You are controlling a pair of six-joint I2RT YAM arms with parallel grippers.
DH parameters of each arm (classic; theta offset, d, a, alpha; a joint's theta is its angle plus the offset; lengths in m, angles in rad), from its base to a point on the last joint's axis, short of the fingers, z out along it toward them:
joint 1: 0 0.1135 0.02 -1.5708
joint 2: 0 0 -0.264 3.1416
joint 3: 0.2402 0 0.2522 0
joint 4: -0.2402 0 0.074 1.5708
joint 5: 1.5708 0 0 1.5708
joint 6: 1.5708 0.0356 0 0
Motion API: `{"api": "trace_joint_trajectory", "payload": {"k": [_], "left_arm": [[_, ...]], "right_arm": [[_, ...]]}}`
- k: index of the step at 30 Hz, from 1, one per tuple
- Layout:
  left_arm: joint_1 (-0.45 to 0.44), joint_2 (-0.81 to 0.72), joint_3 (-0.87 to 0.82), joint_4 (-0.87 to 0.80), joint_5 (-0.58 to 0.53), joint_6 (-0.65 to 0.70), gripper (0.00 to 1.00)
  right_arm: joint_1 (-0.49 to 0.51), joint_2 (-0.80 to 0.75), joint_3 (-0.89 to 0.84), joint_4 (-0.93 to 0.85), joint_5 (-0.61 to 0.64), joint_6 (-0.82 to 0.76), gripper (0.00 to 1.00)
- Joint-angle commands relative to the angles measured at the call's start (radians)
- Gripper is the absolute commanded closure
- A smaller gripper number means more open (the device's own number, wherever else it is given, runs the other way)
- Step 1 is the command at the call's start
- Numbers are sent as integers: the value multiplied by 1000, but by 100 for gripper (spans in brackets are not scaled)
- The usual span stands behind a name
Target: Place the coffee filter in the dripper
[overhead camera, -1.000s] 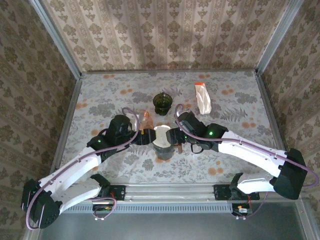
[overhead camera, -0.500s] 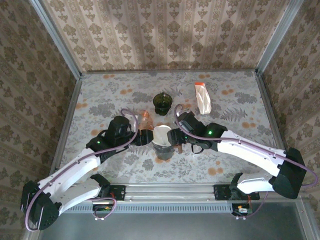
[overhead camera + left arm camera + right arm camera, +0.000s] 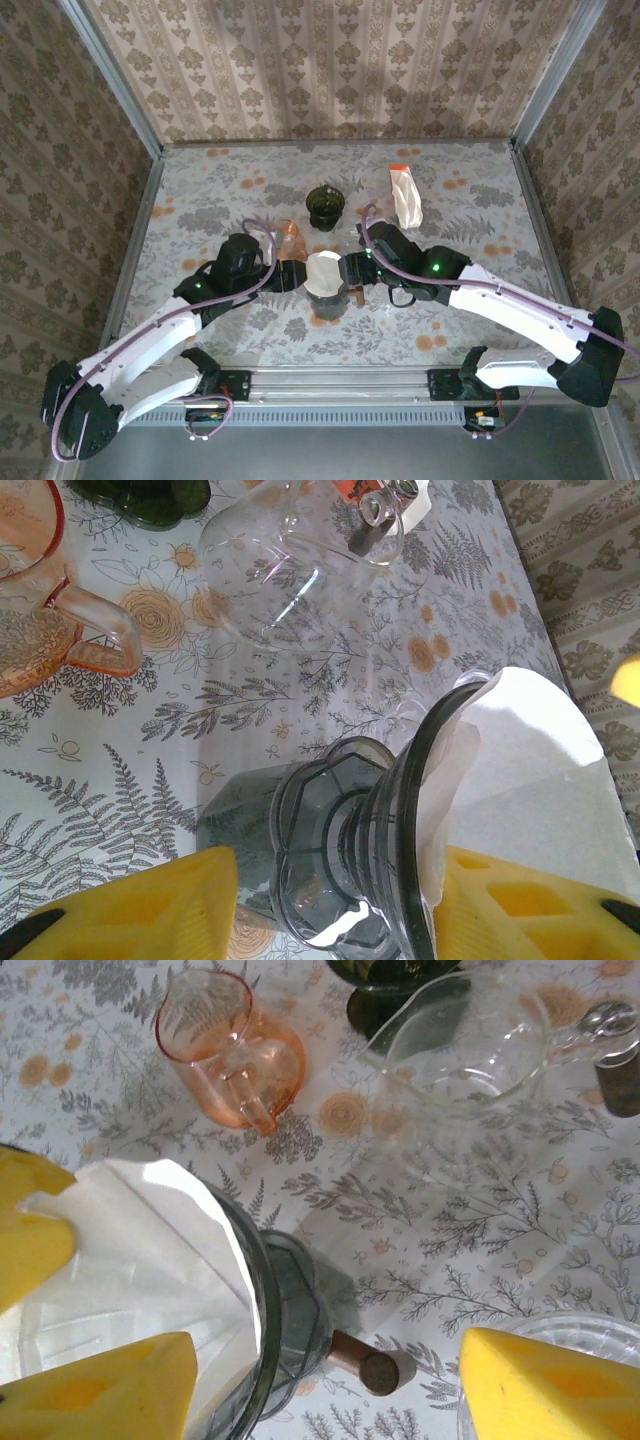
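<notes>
Already the white filter sits inside the grey dripper, low in the middle of the table between the two arms. It stands proud of the rim on one side and looks creased rather than pressed flat to the wall. That is the main risk. If either arm pulls away while a pad is dragging on the paper, the filter could lift out or fold over. It looks light and limp, so very little friction would move it.

A sideways nudge could also tip the dripper, which seems to stand on a narrow base. The pink cup to the left and the glass jug beyond it are both near enough to be knocked.

The left gripper is spread wide, with the dripper between its yellow fingers. A gap shows between the left pad and the base, so it does not look clamped. The other finger lies close against the paper side.

The right gripper is also wide apart and holds nothing. Its left finger hovers over the filter just inside the rim. The dripper's wooden handle lies in the gap between the fingers, and the right finger hangs clear of it.
</notes>
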Motion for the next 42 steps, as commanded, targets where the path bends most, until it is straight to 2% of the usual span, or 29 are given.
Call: {"api": "trace_joint_trajectory", "payload": {"k": [1,6,15,17,23,35,42], "left_arm": [[7,-8,-19,16,11,-16,46],[8,-11,-22,16,9,-18,46],[7,-26,-25,23,8,-24,42],[7,-28,-25,26,8,-24,42],[7,-18,-32,41,16,-26,42],[8,-24,-45,58,25,-29,42],[7,-20,-49,69,29,-30,42]], "right_arm": [[9,6,-33,12,-30,10,32],[9,14,-46,19,-25,16,39],[9,32,-47,3,-13,23,40],[9,34,-35,8,-17,13,38],[10,55,91,-26,5,-39,24],[4,335,317,-294,-83,-109,22],[3,417,363,-338,-78,-125,23]]}}
